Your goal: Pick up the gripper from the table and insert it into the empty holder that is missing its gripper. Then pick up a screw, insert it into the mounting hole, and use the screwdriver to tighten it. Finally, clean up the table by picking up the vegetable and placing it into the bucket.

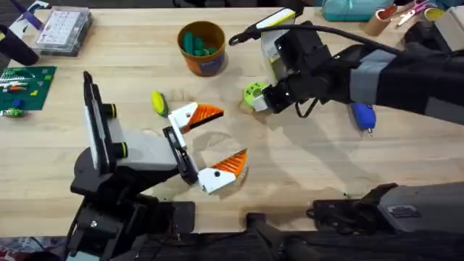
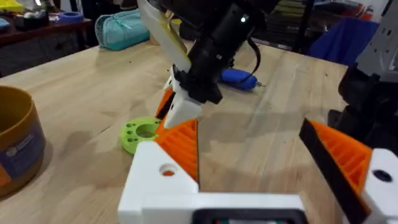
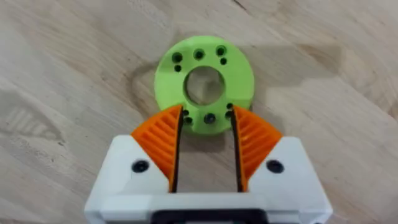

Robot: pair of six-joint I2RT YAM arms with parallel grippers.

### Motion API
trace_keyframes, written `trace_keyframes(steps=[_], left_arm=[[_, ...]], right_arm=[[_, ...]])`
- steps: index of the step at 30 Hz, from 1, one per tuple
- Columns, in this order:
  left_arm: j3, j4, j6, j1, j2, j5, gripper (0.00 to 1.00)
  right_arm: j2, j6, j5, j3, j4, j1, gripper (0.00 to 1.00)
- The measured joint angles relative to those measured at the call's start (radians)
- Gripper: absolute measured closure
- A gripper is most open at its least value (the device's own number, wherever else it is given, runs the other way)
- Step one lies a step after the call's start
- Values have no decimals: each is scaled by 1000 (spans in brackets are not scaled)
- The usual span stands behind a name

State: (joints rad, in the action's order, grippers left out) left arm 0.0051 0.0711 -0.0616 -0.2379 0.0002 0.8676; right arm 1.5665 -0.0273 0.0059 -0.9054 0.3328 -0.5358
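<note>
The lime-green gripper [image 1: 252, 92] lies flat on the table, and is also in the left wrist view [image 2: 140, 134]. My right gripper [image 1: 264, 100] is down at it, fingers a little apart, with the orange pads [image 3: 163, 138] straddling the near rim of the gripper piece [image 3: 204, 84]. My left gripper [image 1: 232, 134] stands wide open and holds nothing, left of the piece. The yellow-and-green vegetable [image 1: 159, 101] lies near the left fingers. The orange bucket [image 1: 206, 64] holds teal pieces. The blue screwdriver [image 1: 362, 114] lies under the right arm. I cannot make out the holder or a screw.
A clear parts box [image 1: 64, 29] and a green board [image 1: 25, 83] sit at the far left. A teal pouch [image 2: 124, 28] and other clutter line the back edge. Bare wood lies in front of the right arm.
</note>
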Motion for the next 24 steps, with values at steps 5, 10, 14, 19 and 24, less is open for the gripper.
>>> trace_keyframes(steps=[5, 10, 14, 19, 24], left_arm=[[0, 0, 0, 0, 0, 0, 13], [0, 0, 0, 0, 0, 0, 13], [0, 0, 0, 0, 0, 0, 13], [0, 0, 0, 0, 0, 0, 13], [0, 0, 0, 0, 0, 0, 13]], right_arm=[[0, 0, 0, 0, -1, 0, 537], [0, 0, 0, 0, -1, 0, 574], [0, -3, -1, 0, -1, 0, 788], [0, -3, -3, 0, -3, 0, 993], [0, -3, -3, 0, -2, 0, 994]])
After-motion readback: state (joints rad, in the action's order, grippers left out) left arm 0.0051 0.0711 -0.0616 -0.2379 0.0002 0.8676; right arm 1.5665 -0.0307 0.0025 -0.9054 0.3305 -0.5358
